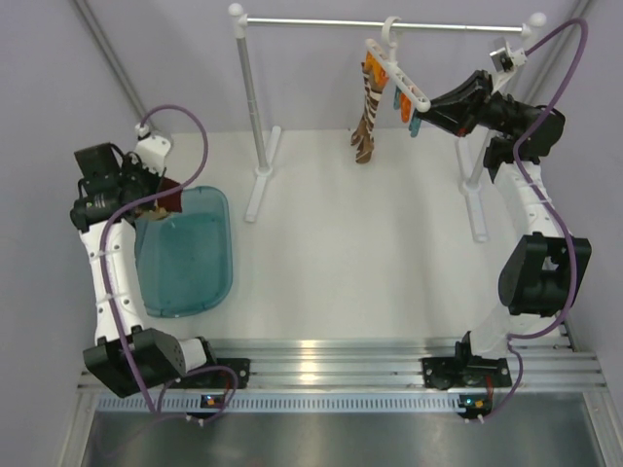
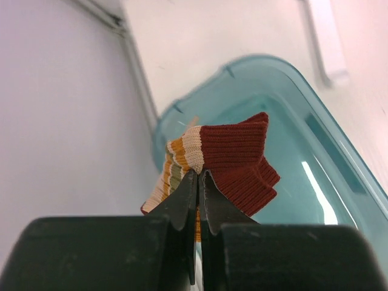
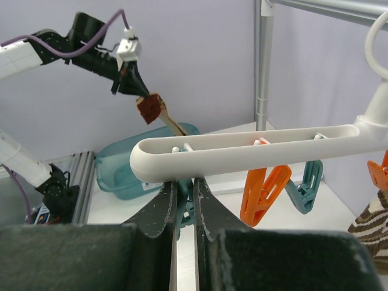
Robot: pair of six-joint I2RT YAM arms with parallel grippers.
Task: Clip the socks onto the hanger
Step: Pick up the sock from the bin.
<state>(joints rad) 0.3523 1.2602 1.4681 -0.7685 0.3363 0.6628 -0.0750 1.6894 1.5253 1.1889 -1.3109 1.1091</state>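
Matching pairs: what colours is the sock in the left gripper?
The sock is maroon, then tan with orange and olive stripes; best in the left wrist view.

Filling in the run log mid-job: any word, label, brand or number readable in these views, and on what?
No readable text in any view.
The hanger, its clips, the teal bin, the tan and maroon sock and the hung brown sock show no print.
The lit board at the left arm's base is too small to show any marking.
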